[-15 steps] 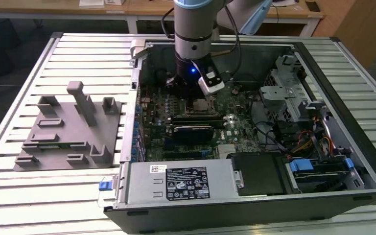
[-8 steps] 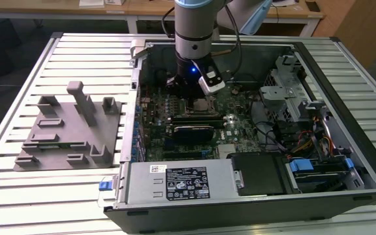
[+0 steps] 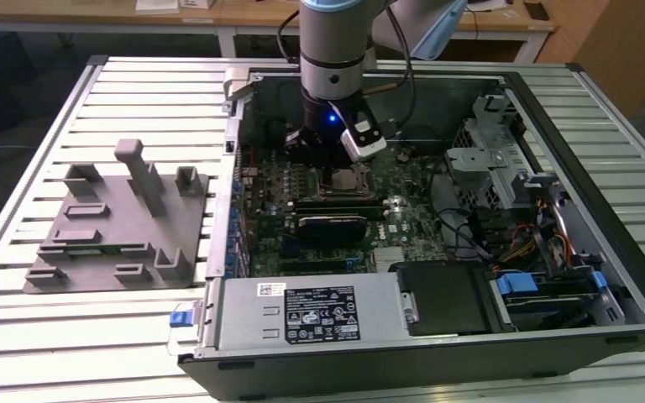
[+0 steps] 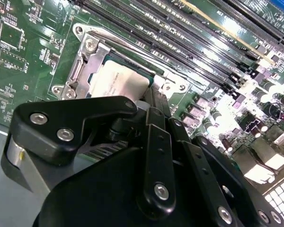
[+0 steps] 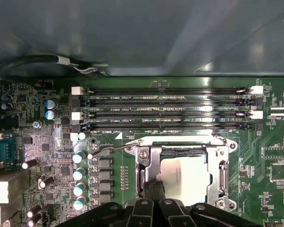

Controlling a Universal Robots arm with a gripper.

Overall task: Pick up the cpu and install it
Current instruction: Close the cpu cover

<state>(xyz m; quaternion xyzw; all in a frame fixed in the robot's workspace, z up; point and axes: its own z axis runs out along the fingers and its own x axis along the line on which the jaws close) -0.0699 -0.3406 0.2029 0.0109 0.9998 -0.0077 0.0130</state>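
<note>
Over the open computer case (image 3: 412,374) on the slatted table (image 3: 31,336), the arm (image 3: 332,50) is hanging near-vertical, its wrist pointing straight down into the case. The gripper (image 4: 154,106) is hovering low over the motherboard (image 3: 406,222), right at the socket (image 5: 143,163). It is closed, holding nothing.

The cpu (image 5: 184,178) is lying flat inside the socket's metal frame, silvery top facing up. In the second wrist view the gripper's black housing is covering the chip's near corner. The gripper's lower end is sitting at one edge of the chip. Touching or just above it: cannot tell.

Around the socket, memory slots (image 5: 165,109) are running in parallel rows just beside the frame. A thin wire lever (image 5: 109,149) is angling off one corner. A row of small capacitors (image 5: 78,175) is standing near that same side.

In the exterior view, a labelled power supply box (image 3: 300,311) is sitting at the case's near end. A drive cage (image 3: 490,155) and coloured cables (image 3: 530,243) are crowding the exterior view's right. The case walls are closing in around the arm. A grey fixture plate (image 3: 110,227) with upright posts is resting on the table at the exterior view's left, just beside the case and well apart from the gripper.
</note>
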